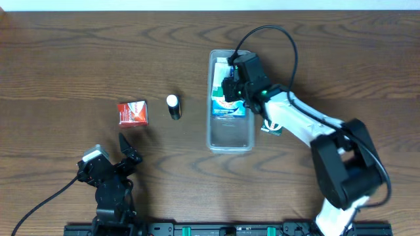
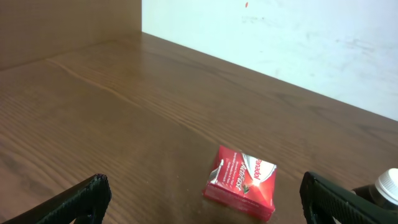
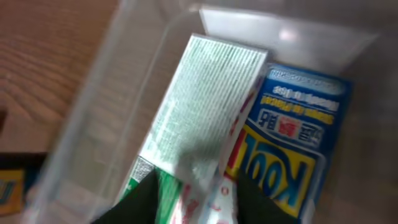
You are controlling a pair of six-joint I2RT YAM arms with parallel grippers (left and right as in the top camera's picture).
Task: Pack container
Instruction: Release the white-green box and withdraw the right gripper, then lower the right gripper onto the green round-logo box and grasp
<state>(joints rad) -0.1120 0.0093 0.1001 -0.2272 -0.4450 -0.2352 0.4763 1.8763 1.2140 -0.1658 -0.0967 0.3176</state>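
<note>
The container [image 1: 230, 141] is a long clear plastic tub at the table's middle; its wall also shows in the right wrist view [image 3: 106, 106]. Inside lie a blue "KOOL" packet [image 3: 292, 143] and a green and white box [image 3: 205, 106]. My right gripper [image 1: 231, 86] is down in the tub's far half, its fingers [image 3: 205, 202] opening at the near end of the green and white box. My left gripper [image 1: 126, 149] is open and empty near the table's front left, also seen in its wrist view [image 2: 204, 200].
A red box [image 1: 132, 113] lies left of the tub and just ahead of my left fingers [image 2: 242, 182]. A small black bottle with a white cap [image 1: 173, 106] lies between the red box and the tub. A small green packet [image 1: 272, 128] lies by the tub's right side, under my right arm.
</note>
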